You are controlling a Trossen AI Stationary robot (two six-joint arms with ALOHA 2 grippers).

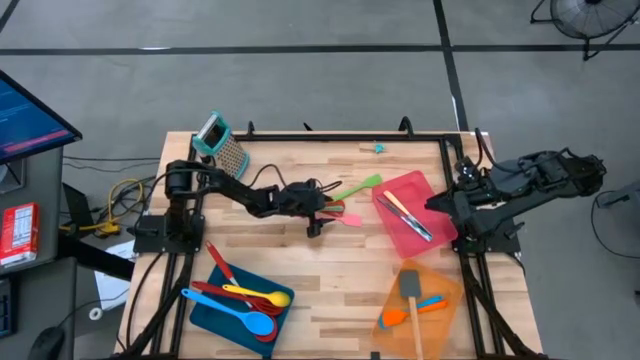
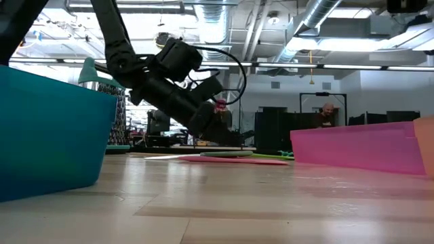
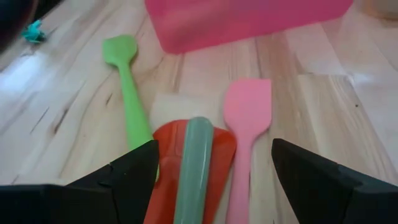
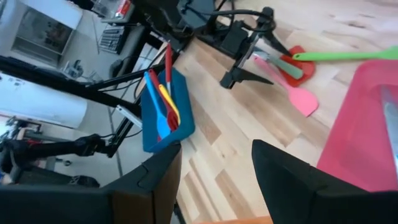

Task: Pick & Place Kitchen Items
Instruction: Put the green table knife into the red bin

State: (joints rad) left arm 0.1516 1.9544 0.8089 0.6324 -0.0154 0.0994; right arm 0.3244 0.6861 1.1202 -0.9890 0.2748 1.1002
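My left gripper (image 1: 322,214) (image 3: 214,146) is open and hangs low over the middle of the table. Its fingers stand on either side of a red utensil, a grey-green-handled one lying over it, and a pink spatula (image 3: 247,112), touching none. The red and pink ones lie flat on the wood. A green spatula (image 3: 127,93) (image 1: 362,186) lies flat just past one finger. My right gripper (image 1: 437,203) (image 4: 216,149) is open and waits above the right edge of the pink tray (image 1: 410,235), which holds a metal and a wooden utensil.
A blue tray (image 1: 215,310) at the near left holds red, yellow and blue spoons. An orange tray (image 1: 440,285) at the near right holds a spatula and other utensils. A box grater (image 1: 225,145) stands at the far left. A small teal piece (image 1: 378,148) lies near the far edge.
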